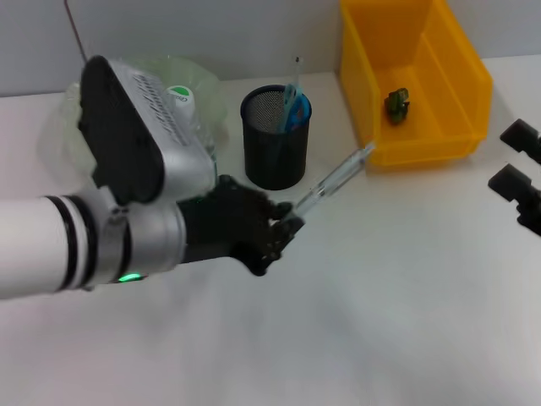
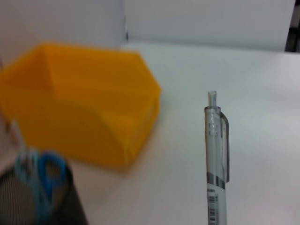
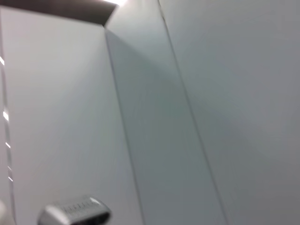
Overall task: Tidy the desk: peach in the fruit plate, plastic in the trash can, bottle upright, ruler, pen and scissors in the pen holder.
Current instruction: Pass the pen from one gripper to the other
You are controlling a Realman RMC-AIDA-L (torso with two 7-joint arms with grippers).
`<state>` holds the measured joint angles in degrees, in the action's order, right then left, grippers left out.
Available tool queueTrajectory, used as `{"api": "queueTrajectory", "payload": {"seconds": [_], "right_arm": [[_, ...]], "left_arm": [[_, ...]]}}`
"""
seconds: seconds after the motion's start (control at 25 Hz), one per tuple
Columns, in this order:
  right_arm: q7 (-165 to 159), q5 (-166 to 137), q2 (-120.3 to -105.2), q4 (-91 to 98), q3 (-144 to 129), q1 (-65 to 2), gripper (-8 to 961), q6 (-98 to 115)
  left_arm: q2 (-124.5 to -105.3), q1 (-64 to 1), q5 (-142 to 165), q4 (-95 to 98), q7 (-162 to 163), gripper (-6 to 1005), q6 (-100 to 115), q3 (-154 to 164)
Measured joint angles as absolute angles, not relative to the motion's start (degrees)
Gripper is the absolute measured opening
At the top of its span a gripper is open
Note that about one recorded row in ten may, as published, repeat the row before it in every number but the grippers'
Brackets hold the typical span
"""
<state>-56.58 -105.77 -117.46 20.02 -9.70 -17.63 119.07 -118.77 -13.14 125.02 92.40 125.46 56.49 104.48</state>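
Pen (image 1: pixel 335 181) clamped in left end effector (image 1: pixel 286 222), clicker end slanting up toward yellow bin (image 1: pixel 439 127).

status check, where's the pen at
Left gripper shut on pen, beside pen holder. Right gripper open, moving above table. Nothing in the way.

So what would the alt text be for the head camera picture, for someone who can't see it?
The left gripper holds a clear pen above the white desk, beside a black mesh pen holder. A yellow bin stands behind; the right gripper moves at the picture's right edge.
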Motion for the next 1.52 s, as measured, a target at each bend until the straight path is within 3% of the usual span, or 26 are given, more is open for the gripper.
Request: {"api": "queueTrajectory", "payload": {"seconds": [0.04,0.16,0.64,1.52], "right_arm": [[-56.4,-105.8,-118.33,19.6,-9.9,-17.7,729,119.6],[-56.1,-105.9,-118.87,19.3,-10.2,-17.8,729,119.5],[-53.7,-105.9,-119.01,14.4,-10.3,-19.8,726,118.1],[-47.8,-106.2,-119.35,4.6,-14.1,-25.4,722,105.8]], "left_arm": [[-118.76,-12.8,124.2,92.0,124.0,138,54.6,105.3],[-118.71,-11.2,109.8,87.2,108.9,138,47.9,106.4],[-118.8,-12.4,68.7,65.2,67.8,139,55.5,102.5],[-119.09,-16.7,60.0,55.5,58.5,139,55.0,106.8]]}}
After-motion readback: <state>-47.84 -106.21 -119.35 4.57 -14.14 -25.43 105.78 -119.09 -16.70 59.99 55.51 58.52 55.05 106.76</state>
